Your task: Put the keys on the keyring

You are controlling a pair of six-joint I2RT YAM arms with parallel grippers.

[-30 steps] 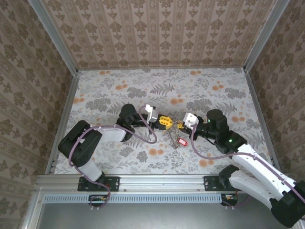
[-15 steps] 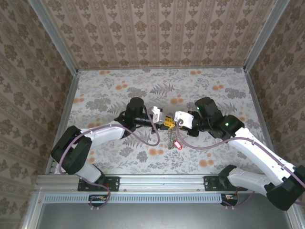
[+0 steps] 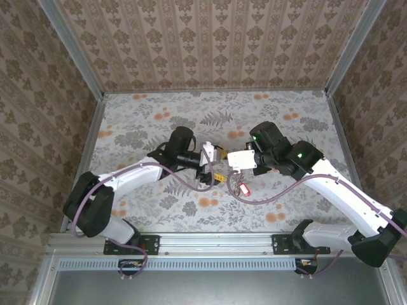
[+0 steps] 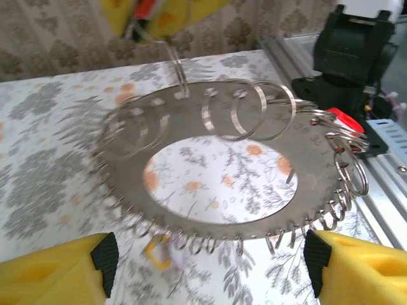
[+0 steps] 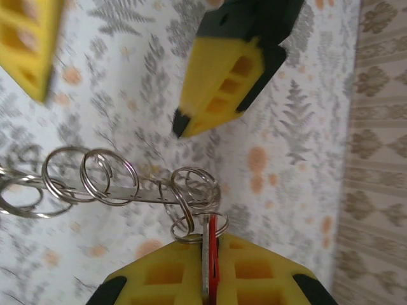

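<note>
**A:** Left wrist view first: where is the keyring?

**B:** Dead centre. The keyring (image 4: 121, 168) is a flat grey metal hoop with a wide hollow middle, and the flowered table (image 4: 51, 127) shows through the hole. Small wire rings (image 4: 254, 111) are hooked all around its rim. A red tag (image 4: 346, 121) sits among them at 3 o'clock. A yellow tag (image 4: 159, 251), blurred, hangs under the rim at 7 o'clock.

**A:** What carries it?

**B:** At 12 o'clock one wire ring runs up into the right gripper (image 4: 147, 13). In the right wrist view its two yellow fingers are pressed together at 6 o'clock on a red key (image 5: 213, 254), seen edge on. A wire ring is threaded through the key's end, and more rings trail off toward 9 o'clock.

**A:** And the left gripper?

**B:** The left gripper (image 4: 210, 260) is spread wide and holds nothing. Its yellow fingers (image 4: 57, 276) sit at 7 and 5 o'clock in its own view, with the hoop just beyond them. I cannot tell whether they touch the rim.

**A:** From above?

**B:** The hoop hangs near the middle of the table. The left gripper is at its 9 o'clock and the right gripper at its 2 o'clock.
</note>
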